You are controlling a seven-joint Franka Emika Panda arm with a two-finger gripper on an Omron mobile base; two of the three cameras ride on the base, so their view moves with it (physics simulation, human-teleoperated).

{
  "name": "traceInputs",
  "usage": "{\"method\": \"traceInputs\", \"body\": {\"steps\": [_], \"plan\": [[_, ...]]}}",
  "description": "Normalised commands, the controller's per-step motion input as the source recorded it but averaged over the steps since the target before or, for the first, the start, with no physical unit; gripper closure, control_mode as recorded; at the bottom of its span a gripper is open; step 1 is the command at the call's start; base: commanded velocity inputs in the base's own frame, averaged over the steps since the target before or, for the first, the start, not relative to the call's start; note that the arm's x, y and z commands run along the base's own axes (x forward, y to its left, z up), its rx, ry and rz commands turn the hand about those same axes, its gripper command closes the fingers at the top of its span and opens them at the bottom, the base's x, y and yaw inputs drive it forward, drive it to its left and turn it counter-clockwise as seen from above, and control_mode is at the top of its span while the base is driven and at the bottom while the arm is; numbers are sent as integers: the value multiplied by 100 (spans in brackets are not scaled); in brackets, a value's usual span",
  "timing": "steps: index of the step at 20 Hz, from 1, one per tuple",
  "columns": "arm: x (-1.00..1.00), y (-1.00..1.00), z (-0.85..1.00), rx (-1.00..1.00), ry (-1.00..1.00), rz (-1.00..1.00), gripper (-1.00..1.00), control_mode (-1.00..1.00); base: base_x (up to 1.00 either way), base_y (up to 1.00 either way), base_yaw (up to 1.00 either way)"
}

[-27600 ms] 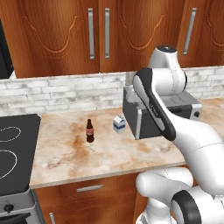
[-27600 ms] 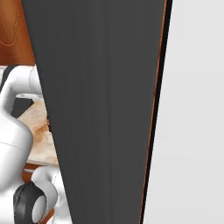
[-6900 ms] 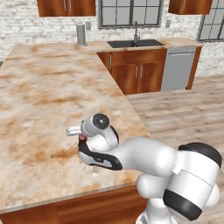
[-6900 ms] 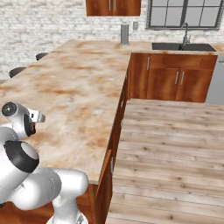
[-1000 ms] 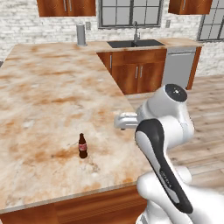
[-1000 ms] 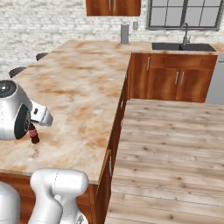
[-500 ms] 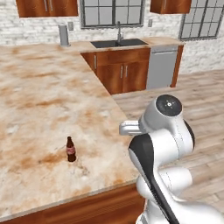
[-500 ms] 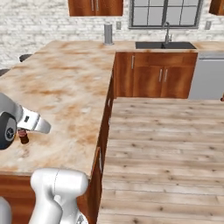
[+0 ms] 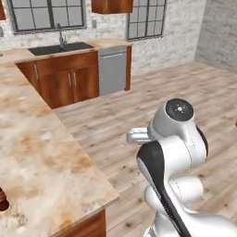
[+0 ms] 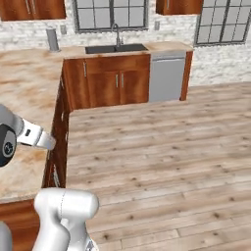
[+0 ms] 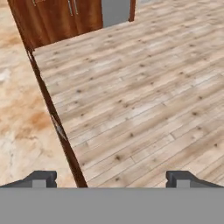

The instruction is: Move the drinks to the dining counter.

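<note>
Turning away, the base swings the view right; cola bottle [image 9: 2, 200] stands on the dining counter [image 9: 41, 162], lower left edge. Jaws spread, empty [image 11: 111, 177]. Milk carton remains to fetch.

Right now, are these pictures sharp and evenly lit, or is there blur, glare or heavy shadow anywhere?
Left base view: soft, even light, no glare on the dining counter; the cola bottle is cut by the edge. Right base view: slightly soft, windows bright but not blown out. Hand view: coarse and blurry floorboards, faint shadows, open gripper tips crisp.
</note>
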Motion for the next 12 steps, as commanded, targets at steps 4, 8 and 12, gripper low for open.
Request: {"method": "traceInputs", "body": {"steps": [4,8,12], "plan": [[0,0,0,0,0,0,-100,100,0,-7,-99],[0,0,0,0,0,0,-100,100,0,0,-100],[0,0,0,0,0,0,-100,100,0,-3,-99]]}}
